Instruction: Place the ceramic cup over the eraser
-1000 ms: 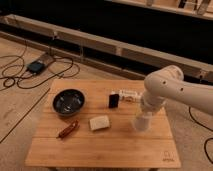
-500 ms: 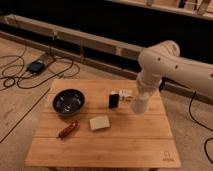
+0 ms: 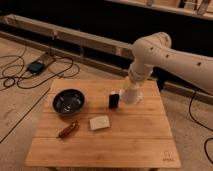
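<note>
I've swung my gripper [image 3: 131, 91], clamped on the cup [image 3: 129, 98], left to just beside the eraser [image 3: 114, 100] near the table's [image 3: 142, 137] far edge; I should centre it overhead before lowering.

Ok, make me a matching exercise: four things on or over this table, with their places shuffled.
1 dark bowl
2 eraser
3 beige block
4 end effector

A just right of the eraser, over the back of the table
B beside the reddish-brown object, nearer the front
C left side of the table
D between dark bowl and end effector

Pairs: 1-C, 2-D, 3-B, 4-A
</note>
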Tool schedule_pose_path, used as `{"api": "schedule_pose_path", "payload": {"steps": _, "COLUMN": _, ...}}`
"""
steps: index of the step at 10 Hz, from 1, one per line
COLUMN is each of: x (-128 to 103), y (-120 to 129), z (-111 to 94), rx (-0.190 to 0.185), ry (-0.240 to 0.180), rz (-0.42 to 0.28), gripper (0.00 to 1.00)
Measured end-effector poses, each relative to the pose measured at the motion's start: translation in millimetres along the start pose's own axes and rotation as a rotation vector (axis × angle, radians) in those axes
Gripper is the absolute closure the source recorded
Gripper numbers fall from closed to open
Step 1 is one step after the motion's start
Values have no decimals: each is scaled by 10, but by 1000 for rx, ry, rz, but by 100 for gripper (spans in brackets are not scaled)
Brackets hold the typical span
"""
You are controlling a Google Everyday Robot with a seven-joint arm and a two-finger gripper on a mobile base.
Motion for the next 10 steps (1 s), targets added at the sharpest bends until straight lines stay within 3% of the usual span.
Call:
{"api": "schedule_pose_path", "payload": {"steps": 4, "x": -298, "y": 243, "z": 153, "rx": -46, "ry": -5, "rz": -95, "gripper": 100}}
{"api": "schedule_pose_path", "payload": {"steps": 10, "x": -514, "y": 504, "z": 383, "rx": -87, "ry": 13, "rz": -192, "gripper": 100}}
